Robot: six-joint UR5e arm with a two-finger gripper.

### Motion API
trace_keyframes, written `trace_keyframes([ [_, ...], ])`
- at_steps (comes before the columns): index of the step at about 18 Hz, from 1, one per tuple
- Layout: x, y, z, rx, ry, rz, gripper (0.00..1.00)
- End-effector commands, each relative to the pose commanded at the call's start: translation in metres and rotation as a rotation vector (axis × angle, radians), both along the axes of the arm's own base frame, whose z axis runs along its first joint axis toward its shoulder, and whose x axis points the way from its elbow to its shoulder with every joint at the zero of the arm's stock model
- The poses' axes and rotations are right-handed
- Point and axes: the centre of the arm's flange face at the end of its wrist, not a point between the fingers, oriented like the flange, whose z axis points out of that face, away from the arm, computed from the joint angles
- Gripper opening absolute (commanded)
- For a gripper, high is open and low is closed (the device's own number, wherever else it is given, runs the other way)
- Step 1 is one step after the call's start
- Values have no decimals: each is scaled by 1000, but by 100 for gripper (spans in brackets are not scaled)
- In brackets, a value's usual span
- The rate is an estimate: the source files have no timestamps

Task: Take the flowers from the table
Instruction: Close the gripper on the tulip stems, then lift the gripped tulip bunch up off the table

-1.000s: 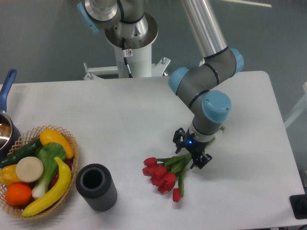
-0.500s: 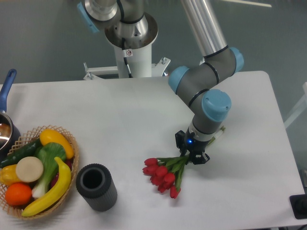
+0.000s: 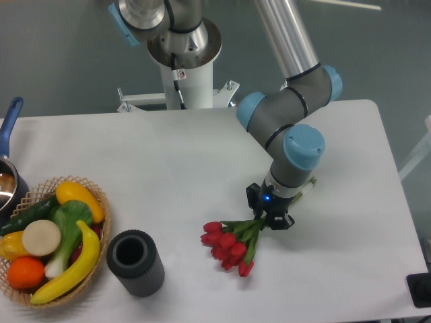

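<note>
Your claw (image 3: 269, 219) sits low over the tabletop (image 3: 202, 155), right of centre, pinched on the flowers (image 3: 230, 245) at the green stems, just above the leaves. Red blooms fan out down-left of it; can't tell if they touch the surface. Stem ends poke out up-right behind the wrist. Far left: wicker basket (image 3: 101, 202) w/ fruit & veg, 1 dark cylinder cup (image 3: 135, 263) beside it, pot (image 3: 8, 180) w/ blue handle at the edge.

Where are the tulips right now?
The tulips lie on the white table, right of centre toward the front edge, with the tool closed on their stems and the dark grey cylinder to their left.
</note>
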Motion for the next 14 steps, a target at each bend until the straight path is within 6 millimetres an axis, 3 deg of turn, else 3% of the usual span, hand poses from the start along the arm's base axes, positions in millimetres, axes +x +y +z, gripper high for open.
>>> trace_keyframes([
  [4, 0, -2, 46, 59, 54, 6, 29],
  [14, 6, 16, 157, 505, -47, 120, 29],
])
